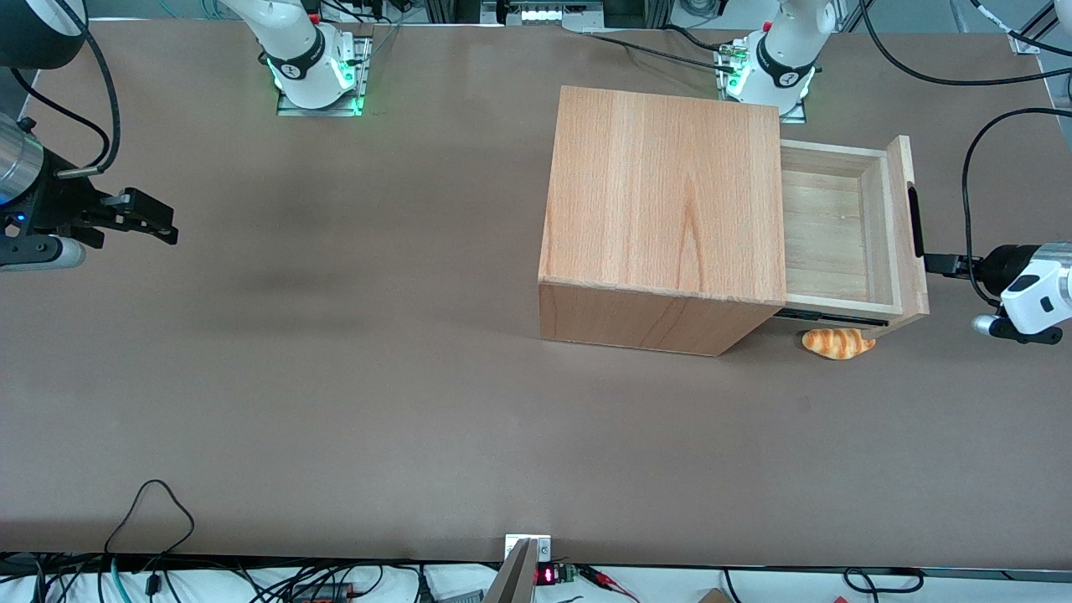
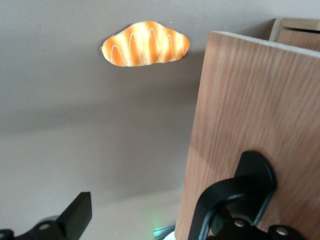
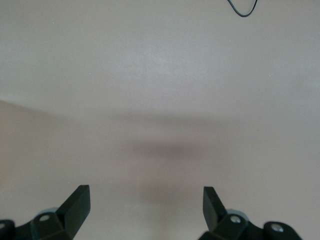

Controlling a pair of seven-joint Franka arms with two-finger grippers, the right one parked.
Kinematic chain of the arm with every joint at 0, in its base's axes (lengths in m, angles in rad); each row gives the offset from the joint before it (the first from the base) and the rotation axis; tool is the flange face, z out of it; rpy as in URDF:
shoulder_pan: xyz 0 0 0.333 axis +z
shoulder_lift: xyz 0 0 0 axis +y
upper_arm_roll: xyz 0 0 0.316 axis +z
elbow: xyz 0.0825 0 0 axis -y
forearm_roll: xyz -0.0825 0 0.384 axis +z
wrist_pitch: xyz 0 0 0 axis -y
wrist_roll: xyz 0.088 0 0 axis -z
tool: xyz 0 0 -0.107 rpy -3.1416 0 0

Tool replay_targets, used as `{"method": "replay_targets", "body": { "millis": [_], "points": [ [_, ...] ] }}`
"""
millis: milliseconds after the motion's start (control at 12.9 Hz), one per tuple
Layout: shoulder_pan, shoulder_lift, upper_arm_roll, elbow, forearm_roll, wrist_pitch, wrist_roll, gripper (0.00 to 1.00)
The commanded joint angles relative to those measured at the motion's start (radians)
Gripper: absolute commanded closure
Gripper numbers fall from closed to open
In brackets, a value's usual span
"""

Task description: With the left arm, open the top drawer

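The top drawer [image 1: 825, 226] stands pulled partly out of the wooden cabinet [image 1: 662, 201], showing its pale bare floor. Its flat front panel [image 2: 250, 110] carries a slim black bar handle [image 1: 914, 219], which also shows as a curved black bar [image 2: 252, 182] in the left wrist view. The left arm [image 1: 1037, 289] reaches in from the working arm's end of the table. Its gripper [image 1: 936, 264] [image 2: 145, 217] sits in front of the drawer, at the end of the handle nearer the front camera. It is open; one finger [image 2: 75, 215] hangs over the bare table, the other is by the handle.
A toy croissant [image 1: 837, 342] [image 2: 146, 43] lies on the brown table [image 1: 377, 377] under the drawer's black side rail [image 1: 829, 316], nearer the front camera than the cabinet. Cables run along the table's edges.
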Motion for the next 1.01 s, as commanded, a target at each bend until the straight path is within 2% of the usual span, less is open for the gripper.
{"method": "replay_targets", "body": {
  "millis": [0,544,855,933],
  "points": [
    [0.017,0.045,-0.004,0.040,0.029,0.011,0.032,0.00],
    [0.026,0.048,-0.004,0.040,0.043,0.031,0.046,0.00],
    [0.026,0.038,-0.010,0.046,0.028,0.018,0.032,0.00],
    [0.028,0.038,-0.010,0.058,-0.001,0.000,0.029,0.00]
  ]
}}
